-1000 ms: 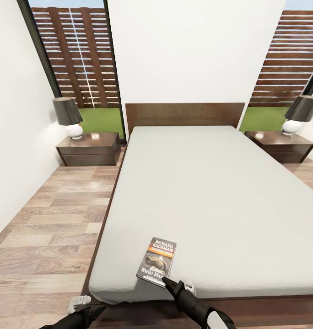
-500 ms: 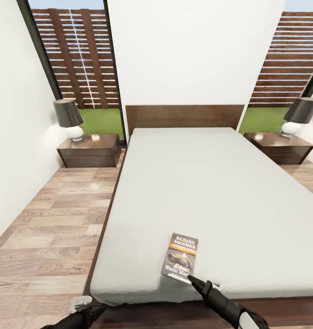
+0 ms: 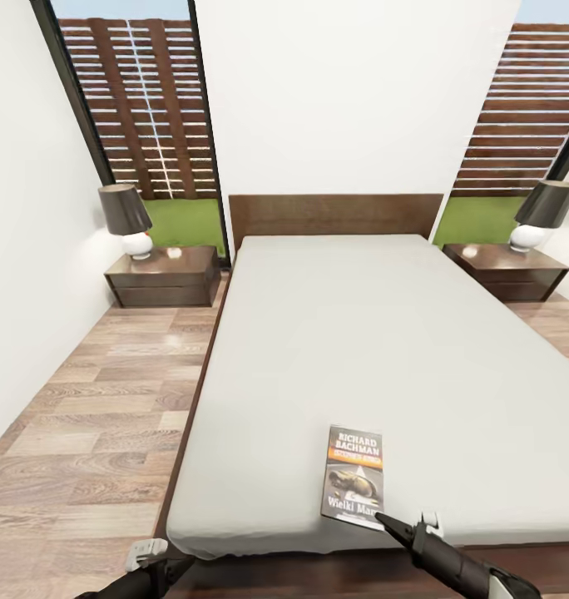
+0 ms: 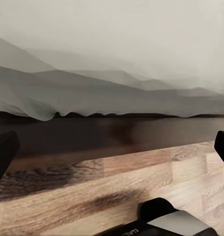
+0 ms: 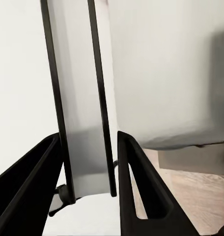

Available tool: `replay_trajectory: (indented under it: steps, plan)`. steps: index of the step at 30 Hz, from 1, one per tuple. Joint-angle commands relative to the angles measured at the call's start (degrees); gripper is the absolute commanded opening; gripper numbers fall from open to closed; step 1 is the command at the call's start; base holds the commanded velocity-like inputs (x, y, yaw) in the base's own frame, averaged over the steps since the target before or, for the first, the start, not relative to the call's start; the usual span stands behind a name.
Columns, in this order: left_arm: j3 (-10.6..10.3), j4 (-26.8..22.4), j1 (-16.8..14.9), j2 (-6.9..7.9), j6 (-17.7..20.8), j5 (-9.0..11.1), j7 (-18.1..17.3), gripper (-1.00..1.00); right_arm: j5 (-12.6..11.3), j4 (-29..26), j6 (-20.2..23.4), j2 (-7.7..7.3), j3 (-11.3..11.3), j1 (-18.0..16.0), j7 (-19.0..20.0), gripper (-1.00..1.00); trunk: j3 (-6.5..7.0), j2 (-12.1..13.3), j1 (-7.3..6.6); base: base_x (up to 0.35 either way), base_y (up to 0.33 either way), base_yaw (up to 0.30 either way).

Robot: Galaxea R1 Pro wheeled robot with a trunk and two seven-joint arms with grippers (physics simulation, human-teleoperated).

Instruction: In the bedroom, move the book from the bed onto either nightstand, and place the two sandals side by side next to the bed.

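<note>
At the book's (image 3: pixel 353 477) near edge, right hand (image 3: pixel 394 526).

A bedroom in a home.
A large double bed (image 3: pixel 384 349) with a wooden headboard (image 3: pixel 334 215) stands against a white wall, with a low wooden nightstand (image 3: pixel 164 274) and a shaded lamp (image 3: pixel 128 218) at each side; the floor (image 3: pixel 85 424) is wood plank, and tall dark-framed windows (image 3: pixel 143 108) show grass and a slatted fence.
</note>
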Motion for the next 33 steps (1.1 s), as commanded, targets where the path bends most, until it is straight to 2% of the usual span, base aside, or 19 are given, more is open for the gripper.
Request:
replay_trajectory:
  steps: [1, 6, 16, 33]
  plan:
    - [-0.5, 0.1, 0.0, 0.01, -0.4, 0.3, -0.1, 1.00, 0.0, 0.3, 0.5, -0.01, -0.1, 0.0, 0.1, -1.00, 0.14, 0.4, -0.23, 0.000, 0.000, 0.000]
    - [-0.6, 0.1, 0.0, -0.05, -0.4, 0.3, -0.1, 1.00, 0.7, 3.7, 0.2, -0.07, -0.1, 0.0, 0.1, -1.00, 1.04, 2.4, -1.33, 0.000, 0.000, 0.000]
    - [-0.5, 0.1, 0.0, -1.21, -0.4, 0.3, 0.2, 1.00, 0.8, 7.0, 0.2, -0.08, -0.1, 0.0, 0.2, -1.00, 2.83, 6.4, -3.52, 0.000, 0.000, 0.000]
    - [-0.5, 0.1, 0.0, -1.23, -0.4, 0.3, 0.2, 1.00, 0.9, 7.6, -0.6, -0.08, -0.1, 0.0, -0.1, -1.00, 5.89, 13.2, -7.26, 0.000, 0.000, 0.000]
